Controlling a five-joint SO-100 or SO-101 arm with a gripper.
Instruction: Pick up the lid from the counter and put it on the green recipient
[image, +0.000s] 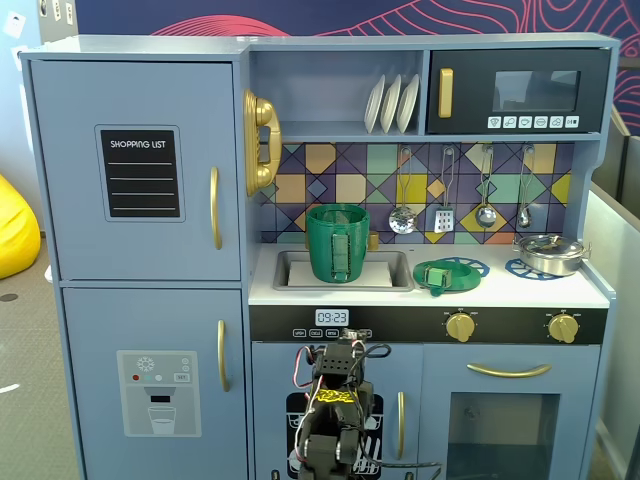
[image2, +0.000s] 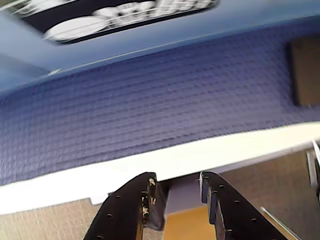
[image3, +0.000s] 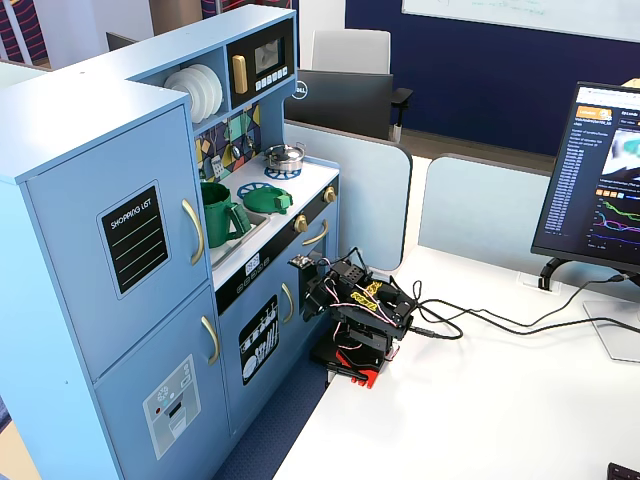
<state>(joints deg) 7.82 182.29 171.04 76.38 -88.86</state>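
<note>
Pincer: the pincer (image2: 176, 186) sits folded low in front of the toy kitchen, fingers a little apart with nothing between them; the wrist view shows only blue carpet and a white edge beyond the tips.
Arm: the arm (image: 337, 420) is curled up below the counter (image: 390, 292), well under the level of the lid.
Reach risk: I judge the climb to be the first hazard; rising this close to the cabinet, the arm could knock the counter's front edge or the gold knobs (image: 460, 326).
Lid: the lid (image: 440, 275) lies flat on the counter just right of the sink, resting on a blue burner ring (image: 468, 266), its small knob toward the front edge.
Grasp risk: the knob is small, so a slightly off approach would likely slide the lid along the counter or toward the sink rather than lift it.
Green pot: the green pot (image: 337, 242) stands upright in the sink (image: 385, 272) at the counter's left part, handle facing front.
Placing risk: the pot is tall and may tip if the lid comes in low and strikes its rim.
Steel pot: the steel pot (image: 550, 252) sits at the counter's right end, a wrong target.
Writing: "SHOPPING LIST" on the fridge board (image: 140, 172); the clock (image: 332, 317) reads "09:23".
</note>
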